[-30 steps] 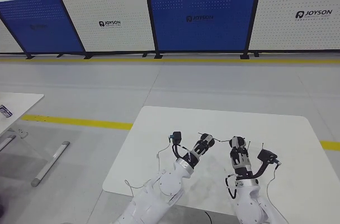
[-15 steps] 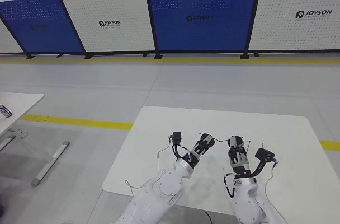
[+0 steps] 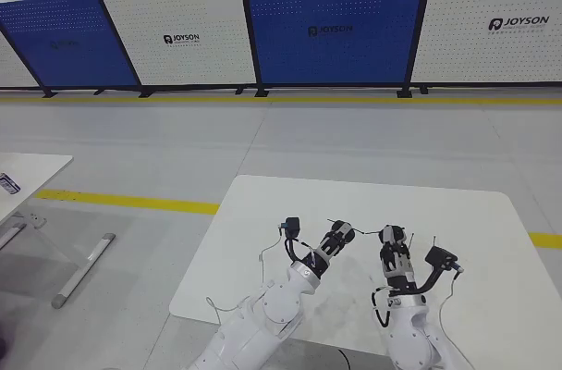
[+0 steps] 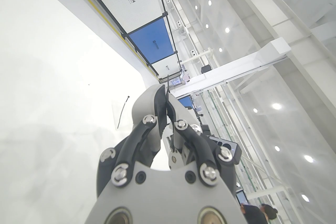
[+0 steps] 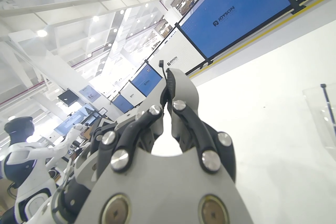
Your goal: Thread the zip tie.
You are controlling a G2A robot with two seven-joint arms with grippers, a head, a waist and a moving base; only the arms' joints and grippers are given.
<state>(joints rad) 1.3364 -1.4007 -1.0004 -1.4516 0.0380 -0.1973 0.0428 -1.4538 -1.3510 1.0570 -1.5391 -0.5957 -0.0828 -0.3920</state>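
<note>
2 pinching tie (image 5: 161, 62), L fingers (image 4: 145, 104), R fingers (image 5: 186, 89)

Grey floor (image 3: 170, 148), pegboard panels (image 3: 334, 42) (blue, white)

A logo with one short word stands on the white panel (image 3: 181, 42) and, seemingly alike, the blue panel (image 3: 335, 42).

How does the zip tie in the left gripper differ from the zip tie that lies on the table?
The held zip tie is pinched in the shut left gripper, mostly hidden; the lying zip tie rests free on the table, seen whole with its head. Both are thin and black.
</note>
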